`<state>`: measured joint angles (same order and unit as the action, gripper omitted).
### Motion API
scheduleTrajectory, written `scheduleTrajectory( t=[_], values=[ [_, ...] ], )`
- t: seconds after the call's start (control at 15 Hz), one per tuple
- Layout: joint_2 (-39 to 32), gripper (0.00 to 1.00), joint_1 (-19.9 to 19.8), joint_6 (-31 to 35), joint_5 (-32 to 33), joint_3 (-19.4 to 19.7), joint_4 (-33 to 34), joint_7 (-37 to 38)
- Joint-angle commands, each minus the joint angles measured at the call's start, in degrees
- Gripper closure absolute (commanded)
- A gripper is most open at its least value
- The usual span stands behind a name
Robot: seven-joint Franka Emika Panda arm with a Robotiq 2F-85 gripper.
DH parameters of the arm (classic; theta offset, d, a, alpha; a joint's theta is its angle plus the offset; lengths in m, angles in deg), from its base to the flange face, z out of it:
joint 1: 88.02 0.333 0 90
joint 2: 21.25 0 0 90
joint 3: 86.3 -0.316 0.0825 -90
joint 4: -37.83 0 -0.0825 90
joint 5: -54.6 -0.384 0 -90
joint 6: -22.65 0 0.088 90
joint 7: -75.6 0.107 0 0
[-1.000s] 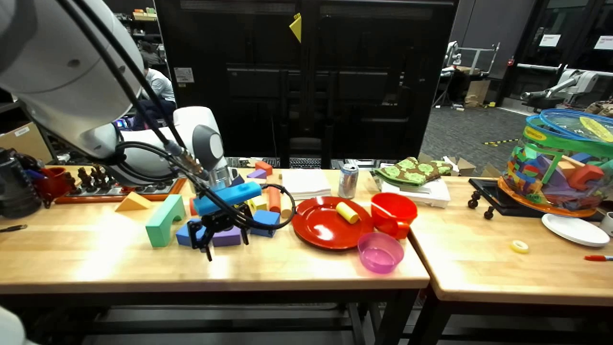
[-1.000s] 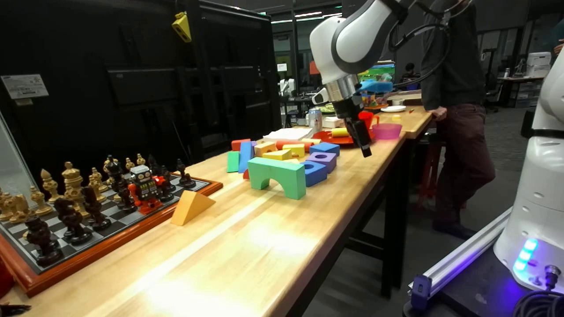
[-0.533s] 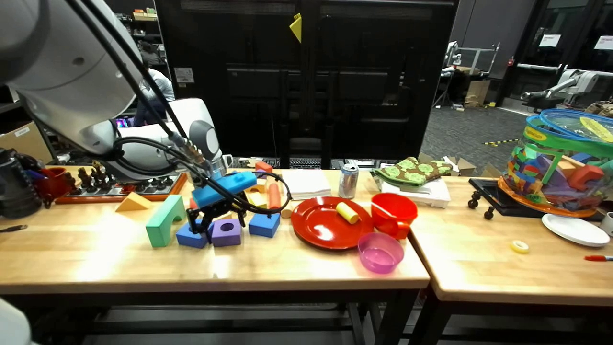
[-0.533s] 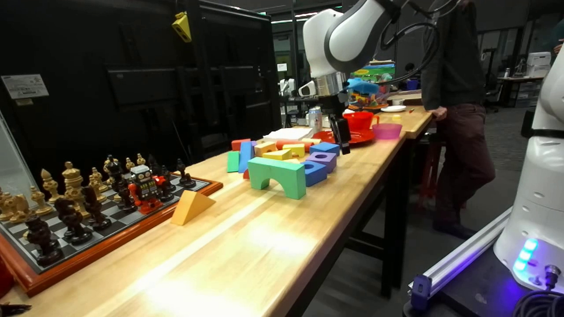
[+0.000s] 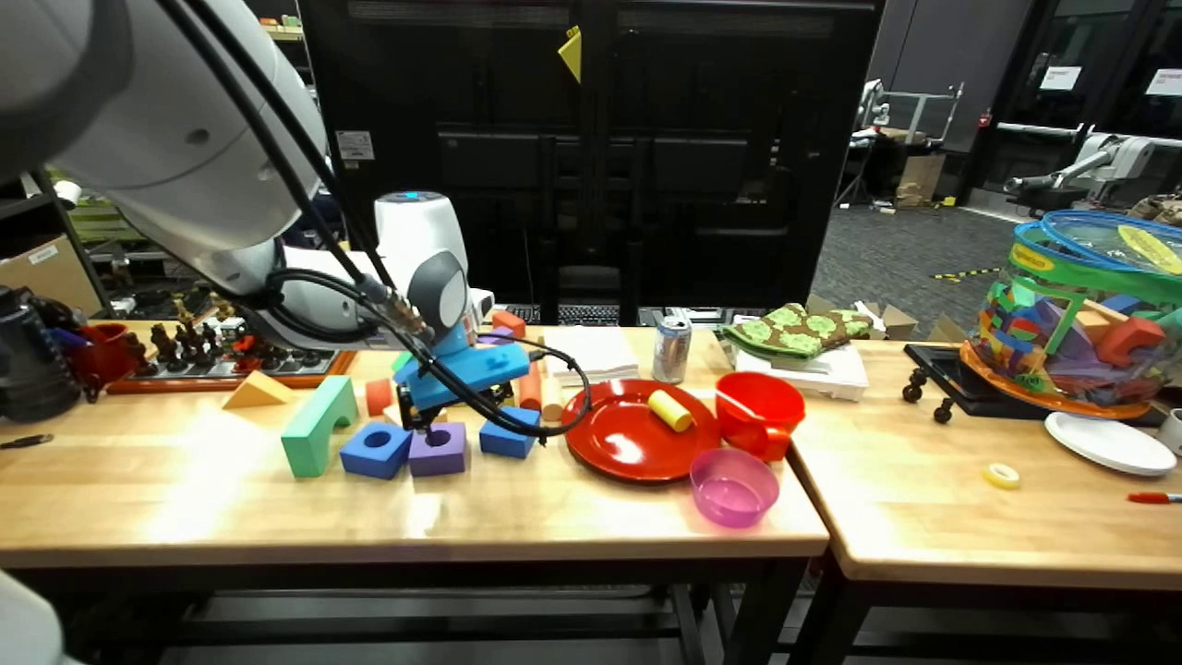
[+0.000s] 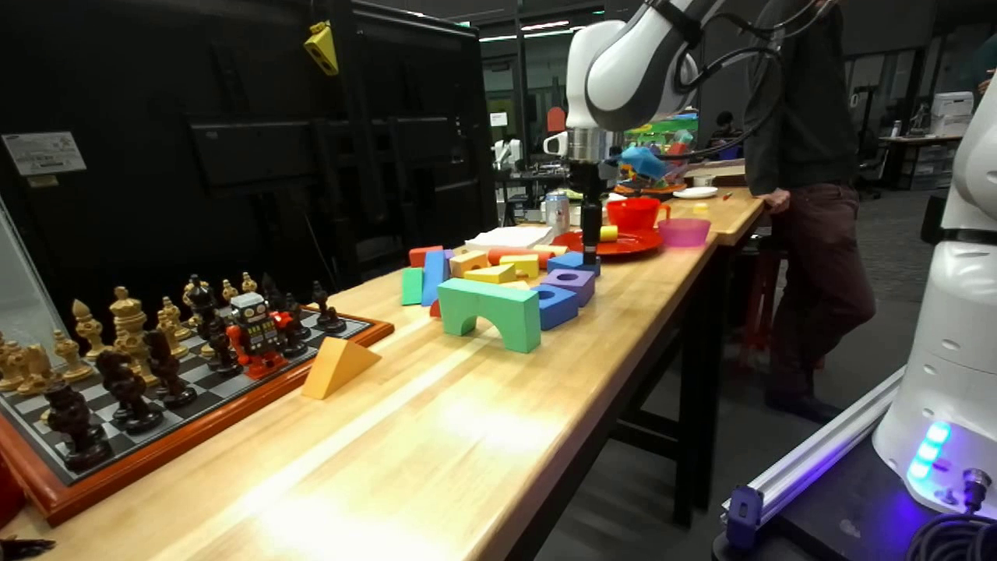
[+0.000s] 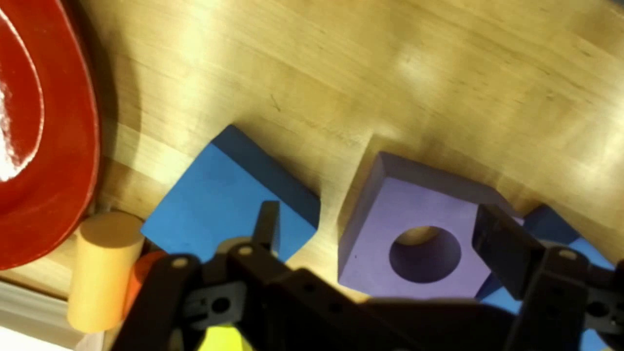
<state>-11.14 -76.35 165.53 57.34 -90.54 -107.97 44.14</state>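
Gripper (image 7: 380,217): fingers (image 7: 507,248) apart (nothing gripped, we see);
Purple block (image 7: 414,209): on the table (image 7: 302,73), below the gripper;
Blue block (image 7: 209,200): just beside; if we descend off-centre, a finger could knock it.

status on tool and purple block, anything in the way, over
Tool open, empty. Purple block on table, ungripped. Holed blue block close beside, possible obstacle.

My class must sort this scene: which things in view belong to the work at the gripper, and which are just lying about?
Likely in the work, by nearness:
open gripper, nothing held
purple block below it
plain blue block
blue block with a hole

Apparently just lying about:
red plate
pink bowl
red cup
green arch
drink can
chessboard
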Motion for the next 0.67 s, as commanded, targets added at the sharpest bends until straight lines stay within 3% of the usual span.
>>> scheduleTrajectory(
  t=[0.0, 0.27, 0.6],
  values=[
    [-0.8, 0.00, 0.2, 5.9, -9.1, 3.1, -2.8, -6.3],
    [-2.0, 0.00, 0.3, 7.8, -17.7, 4.2, -4.0, -12.0],
    [-2.3, 0.00, 0.0, 7.5, -23.0, 3.7, -4.3, -14.6]
  ],
)
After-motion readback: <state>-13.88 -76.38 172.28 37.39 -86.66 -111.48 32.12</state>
